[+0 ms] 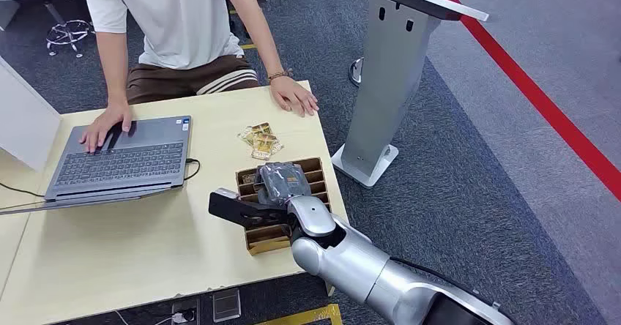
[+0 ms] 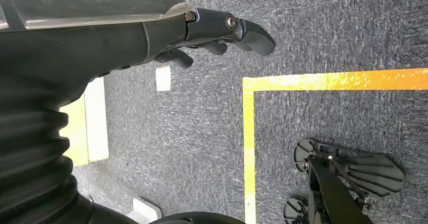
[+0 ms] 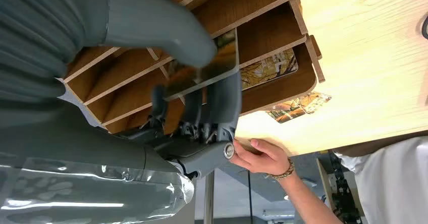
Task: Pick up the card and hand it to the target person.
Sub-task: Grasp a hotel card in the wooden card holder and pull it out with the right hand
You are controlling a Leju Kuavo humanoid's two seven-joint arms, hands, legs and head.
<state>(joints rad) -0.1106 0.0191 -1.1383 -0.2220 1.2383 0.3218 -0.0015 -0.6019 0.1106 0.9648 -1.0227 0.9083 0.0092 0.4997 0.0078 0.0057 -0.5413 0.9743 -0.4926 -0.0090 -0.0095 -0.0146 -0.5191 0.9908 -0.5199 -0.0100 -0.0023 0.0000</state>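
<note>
Right wrist view gives you the right hand (image 3: 202, 103) pinching a card (image 3: 214, 65) between thumb and fingers, just over the slotted wooden rack (image 3: 272, 32) on the table (image 3: 368, 57). Pickup looks nearly done; lifting clear and handing it to the person (image 1: 183, 17) remain.

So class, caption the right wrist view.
Right hand pinches a card above the wooden slotted rack.
</note>
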